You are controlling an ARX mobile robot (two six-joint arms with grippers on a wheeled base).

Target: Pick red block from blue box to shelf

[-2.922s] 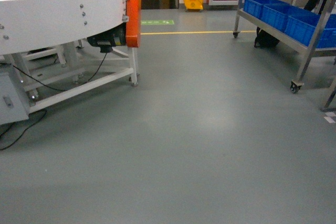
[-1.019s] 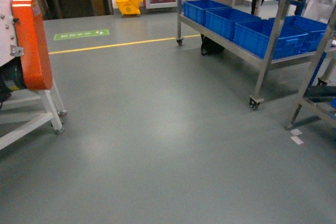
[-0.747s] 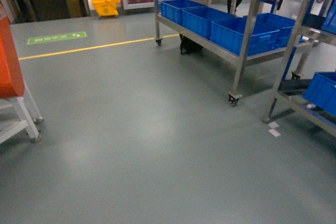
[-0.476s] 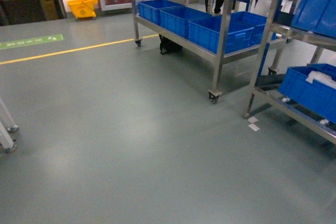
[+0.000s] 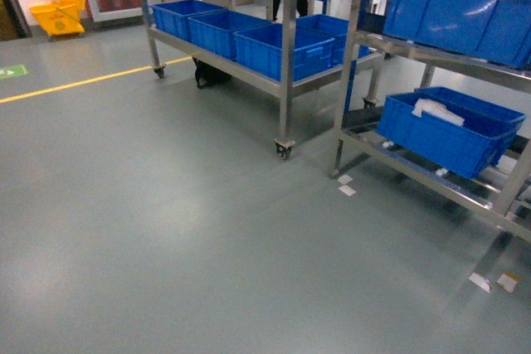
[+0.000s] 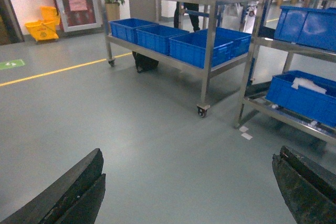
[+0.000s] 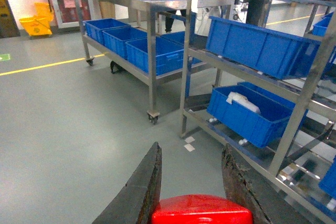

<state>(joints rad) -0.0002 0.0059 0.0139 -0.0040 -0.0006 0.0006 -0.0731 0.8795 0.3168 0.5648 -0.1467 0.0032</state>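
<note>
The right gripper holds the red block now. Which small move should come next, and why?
Probably keep turning right, toward the shelf: the right gripper is shut on the red block, but the rack is not yet within reach.

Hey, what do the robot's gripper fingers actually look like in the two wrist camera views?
The fingers show, with the red block held between the right ones. The left gripper has two dark, near-black fingers with a rough, layered surface, wedge-shaped and tapering to the tips. The right gripper has similar dark tapered fingers, with worn, flaky inner faces. No cables or markings are visible.
</note>
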